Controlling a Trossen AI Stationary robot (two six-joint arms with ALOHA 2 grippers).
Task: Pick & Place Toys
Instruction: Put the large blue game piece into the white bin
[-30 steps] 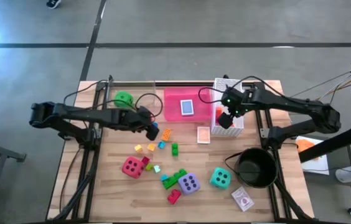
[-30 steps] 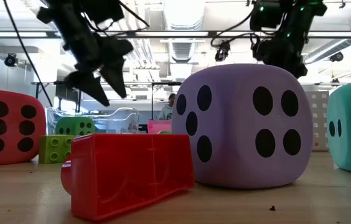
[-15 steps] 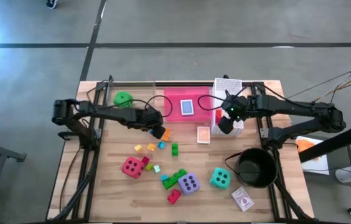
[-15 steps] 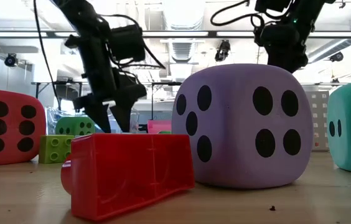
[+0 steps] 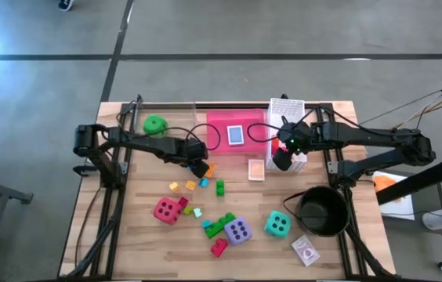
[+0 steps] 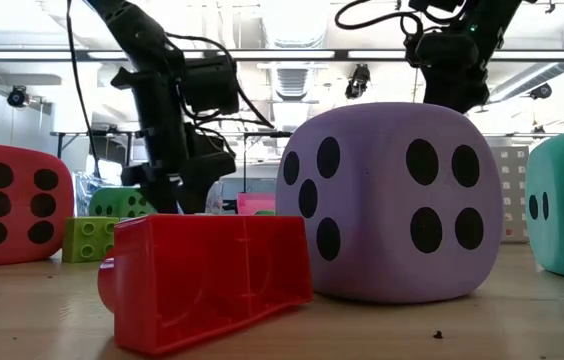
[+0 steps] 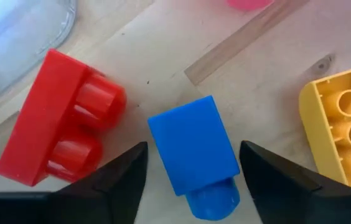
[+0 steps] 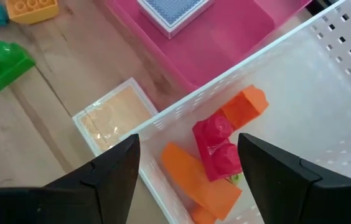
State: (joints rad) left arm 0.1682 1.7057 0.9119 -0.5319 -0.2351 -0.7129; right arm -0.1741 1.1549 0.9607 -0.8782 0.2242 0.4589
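I keep the open left claw (image 7: 191,180) centred around the blue brick (image 7: 194,149) and squeeze evenly; right claw (image 8: 188,180) open above basket (image 8: 325,81).

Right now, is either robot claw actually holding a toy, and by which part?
Neither holds anything. The left gripper straddles a blue brick without touching it; the right gripper hangs open over the white basket.

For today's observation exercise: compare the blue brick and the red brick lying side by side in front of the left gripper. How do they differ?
Colour: the blue brick is bright blue, the red brick red.
Studs: the blue brick shows one stud at its end, the red brick two.
Position: the blue brick lies between the left gripper's open fingers, the red brick outside them, near a clear container's edge.
Both lie on their sides on the wooden table, apart.
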